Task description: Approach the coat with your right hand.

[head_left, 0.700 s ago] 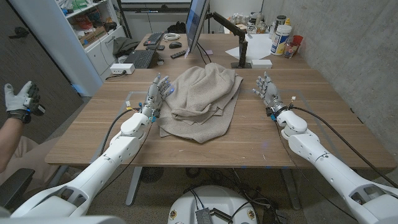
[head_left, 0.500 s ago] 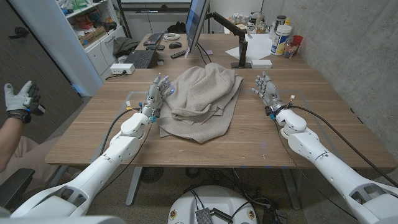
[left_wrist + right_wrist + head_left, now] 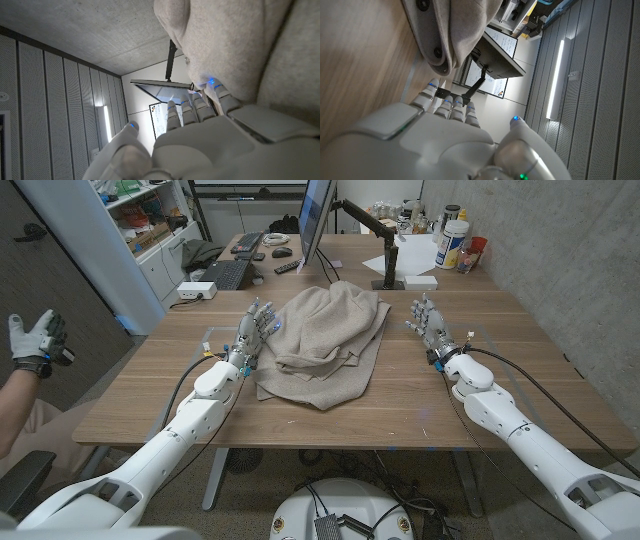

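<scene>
A beige coat (image 3: 325, 340) lies bunched in the middle of the wooden table (image 3: 420, 400). My right hand (image 3: 431, 328) stands to the coat's right, a short gap away, fingers apart and pointing to the far side, holding nothing. In the right wrist view the coat's buttoned edge (image 3: 440, 35) hangs beyond my fingers (image 3: 447, 107). My left hand (image 3: 252, 333) stands at the coat's left edge with fingers spread, and the cloth (image 3: 240, 45) lies right against its fingertips (image 3: 200, 107) in the left wrist view.
A monitor (image 3: 316, 220) on an arm stands behind the coat, with a keyboard (image 3: 226, 274), a white box (image 3: 197, 290), bottles (image 3: 452, 242) and papers (image 3: 415, 255) at the back. A person's gloved hand (image 3: 30, 340) shows at the far left.
My right hand has hardly moved. The left hand and the coat have stayed put.
</scene>
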Available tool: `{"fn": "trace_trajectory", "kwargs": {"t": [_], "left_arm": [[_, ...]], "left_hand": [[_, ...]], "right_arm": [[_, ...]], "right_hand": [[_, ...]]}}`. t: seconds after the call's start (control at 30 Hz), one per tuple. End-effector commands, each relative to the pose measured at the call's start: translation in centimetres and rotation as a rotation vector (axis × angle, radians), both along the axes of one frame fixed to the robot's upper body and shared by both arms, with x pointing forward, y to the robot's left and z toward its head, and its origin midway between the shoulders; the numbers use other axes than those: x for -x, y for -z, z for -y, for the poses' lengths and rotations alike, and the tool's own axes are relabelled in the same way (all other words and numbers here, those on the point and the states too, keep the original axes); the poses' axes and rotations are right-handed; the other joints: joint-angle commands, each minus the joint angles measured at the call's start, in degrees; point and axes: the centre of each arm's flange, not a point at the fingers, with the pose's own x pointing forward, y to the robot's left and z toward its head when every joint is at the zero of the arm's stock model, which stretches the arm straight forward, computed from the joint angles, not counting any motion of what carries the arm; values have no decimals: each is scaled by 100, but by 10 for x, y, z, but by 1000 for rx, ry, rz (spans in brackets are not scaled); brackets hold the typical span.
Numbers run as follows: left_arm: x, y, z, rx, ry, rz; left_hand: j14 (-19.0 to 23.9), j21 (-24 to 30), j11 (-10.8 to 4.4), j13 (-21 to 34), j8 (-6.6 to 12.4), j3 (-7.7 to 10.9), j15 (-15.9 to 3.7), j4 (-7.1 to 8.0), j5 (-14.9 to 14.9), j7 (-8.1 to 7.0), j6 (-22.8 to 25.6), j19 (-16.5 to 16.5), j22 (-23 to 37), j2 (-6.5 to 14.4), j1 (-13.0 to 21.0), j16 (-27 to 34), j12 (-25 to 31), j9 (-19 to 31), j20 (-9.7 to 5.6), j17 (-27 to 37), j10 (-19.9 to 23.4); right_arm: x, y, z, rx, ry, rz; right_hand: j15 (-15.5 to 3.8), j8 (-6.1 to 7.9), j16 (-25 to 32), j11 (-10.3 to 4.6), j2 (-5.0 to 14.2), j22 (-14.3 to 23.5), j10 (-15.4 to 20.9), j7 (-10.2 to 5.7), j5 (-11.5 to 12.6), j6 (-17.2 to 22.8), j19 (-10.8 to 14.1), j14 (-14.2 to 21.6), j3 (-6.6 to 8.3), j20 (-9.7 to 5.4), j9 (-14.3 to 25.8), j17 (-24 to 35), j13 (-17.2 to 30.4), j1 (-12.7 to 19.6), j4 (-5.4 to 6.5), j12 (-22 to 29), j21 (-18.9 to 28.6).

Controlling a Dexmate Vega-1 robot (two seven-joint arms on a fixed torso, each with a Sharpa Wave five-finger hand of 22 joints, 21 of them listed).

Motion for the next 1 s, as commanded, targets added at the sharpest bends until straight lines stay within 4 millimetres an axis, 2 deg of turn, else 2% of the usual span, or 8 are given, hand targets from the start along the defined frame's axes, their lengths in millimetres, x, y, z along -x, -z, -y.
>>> {"fn": "trace_trajectory", "kwargs": {"t": [0.03, 0.5, 1.0], "left_arm": [[0, 0, 0, 0, 5, 12], [1, -1, 0, 6, 1, 20], [3, -1, -1, 9, -9, 39]], "left_hand": [[17, 8, -26, -7, 12, -7, 9, -7, 30, 0, 33, -39, 7, 32, 33, 12, 4, 10, 11, 25, 28], [3, -7, -39, -23, 4, -31, 12, -14, 29, 2, 31, -57, 4, 17, 35, 3, 1, 9, 4, 23, 27], [-13, -36, -39, -42, 1, -57, -9, -23, 30, -9, 42, -110, -1, 10, 42, -5, 4, 8, -38, 19, 45]], "right_arm": [[5, -2, 4, 12, 16, 9], [16, -15, -3, 153, 96, 26], [24, -21, -4, 220, 142, 39]], "right_hand": [[-30, 36, 45, 1, -4, 11, 28, 18, 41, 48, 39, -24, 33, -31, 24, 19, 28, 62, -23, 33, 46], [-28, 36, 14, 7, -3, 10, -3, 17, 42, 49, -14, -114, 32, -64, 24, 8, 26, 77, -35, 23, 28], [-53, 36, -4, 6, -1, 8, -14, 6, 42, 52, -71, -188, 31, -89, 23, -3, 24, 89, -46, 21, 15]]}}
